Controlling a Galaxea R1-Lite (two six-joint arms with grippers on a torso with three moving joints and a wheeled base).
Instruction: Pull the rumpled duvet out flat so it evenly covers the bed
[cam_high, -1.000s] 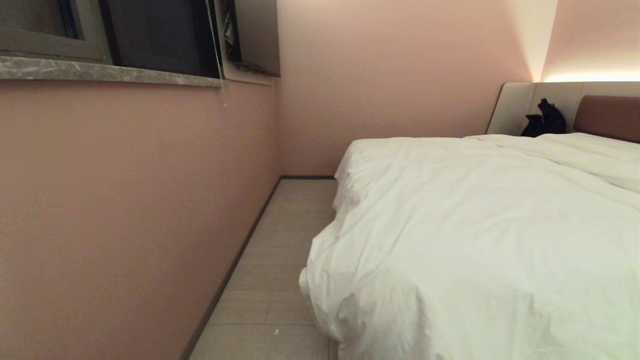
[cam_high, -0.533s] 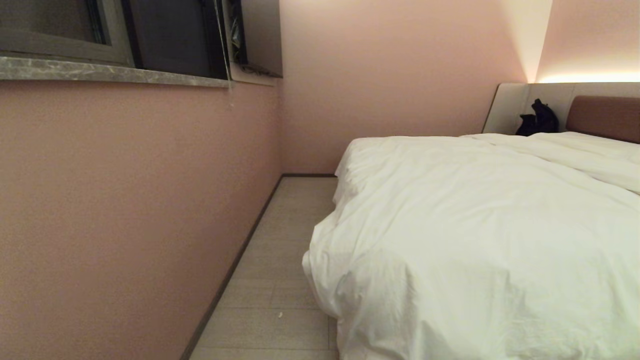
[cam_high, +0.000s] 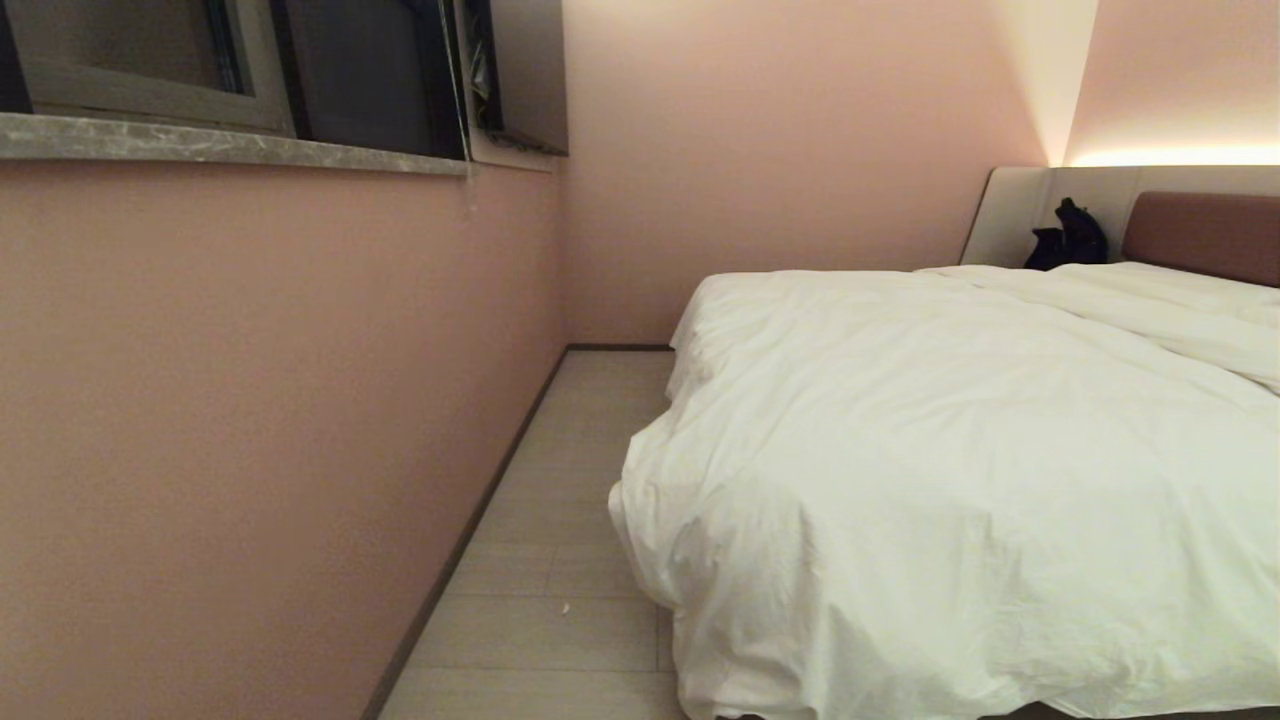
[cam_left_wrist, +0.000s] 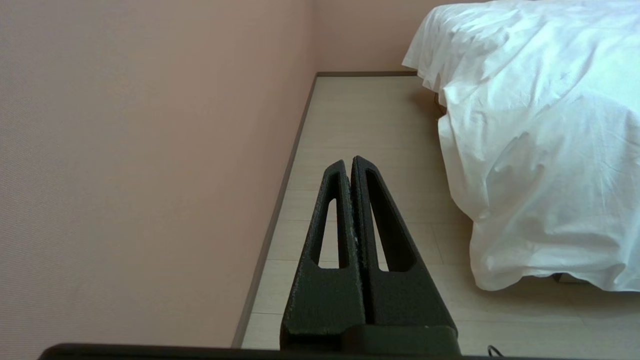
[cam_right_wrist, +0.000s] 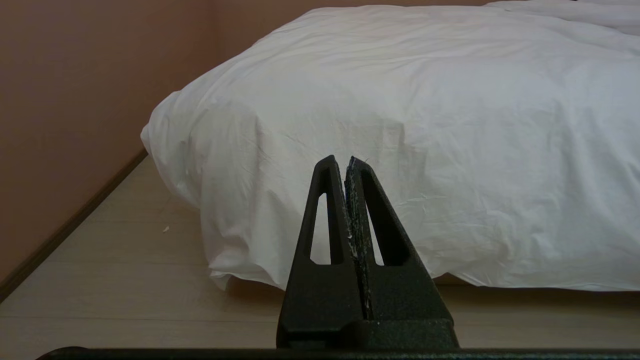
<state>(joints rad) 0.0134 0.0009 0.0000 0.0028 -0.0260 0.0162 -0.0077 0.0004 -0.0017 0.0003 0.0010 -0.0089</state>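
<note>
The white duvet lies spread over the bed, draped over the near left corner and hanging close to the floor. It also fills the right wrist view and shows at the side of the left wrist view. Neither arm appears in the head view. My left gripper is shut and empty, held low over the floor strip between wall and bed. My right gripper is shut and empty, pointing at the duvet's hanging foot edge, apart from it.
A pink wall with a stone window sill runs along the left. A narrow strip of pale floor lies between wall and bed. A dark object sits by the headboard panel.
The whole head view has shifted: the bed sits a little farther and higher in frame and more floor shows, so the camera moved. The duvet and arms look unchanged.
</note>
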